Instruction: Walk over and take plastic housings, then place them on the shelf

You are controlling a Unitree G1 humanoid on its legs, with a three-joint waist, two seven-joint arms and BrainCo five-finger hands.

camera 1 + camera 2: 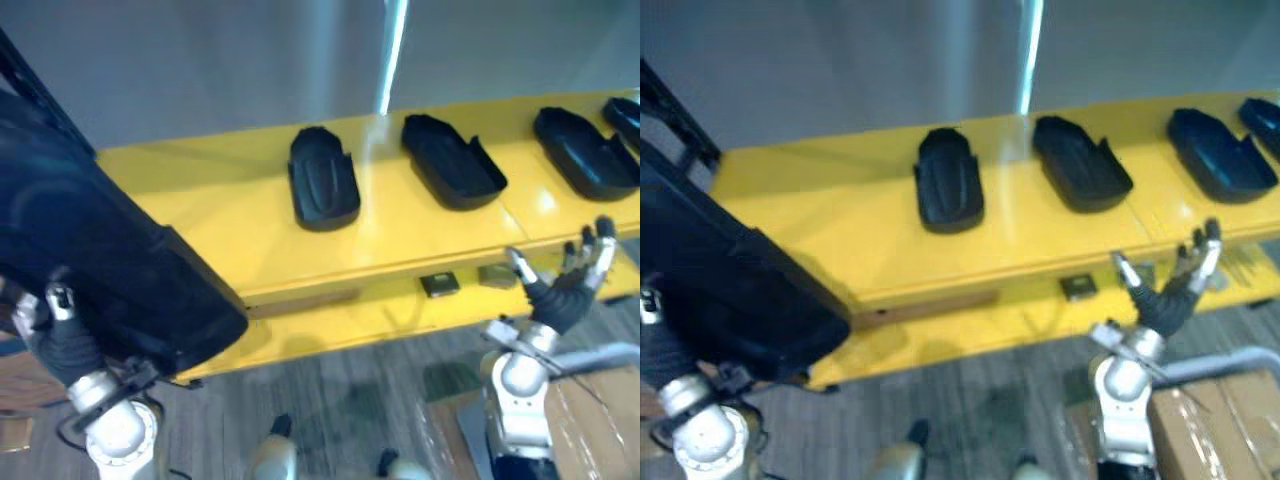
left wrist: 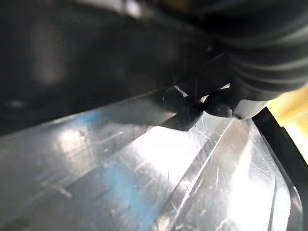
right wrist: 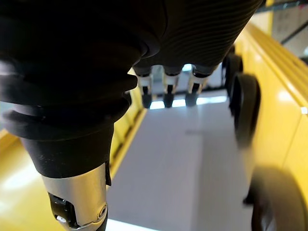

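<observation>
Shelf (image 1: 230, 230), yellow and long, bore a row of black plastic housings (image 1: 323, 180), each apart from the next. Off its left end, one more large housing (image 1: 110, 270) was raised on the left hand (image 1: 62, 335), which gripped it. The right hand (image 1: 570, 290) hung before the shelf's front edge, fingers spread, holding nothing.

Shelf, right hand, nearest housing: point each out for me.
shelf (image 1: 220, 215): left eye view, bare yellow top.
right hand (image 1: 563, 298): left eye view, palm.
nearest housing (image 1: 100, 260): left eye view, dark outer wall.
</observation>
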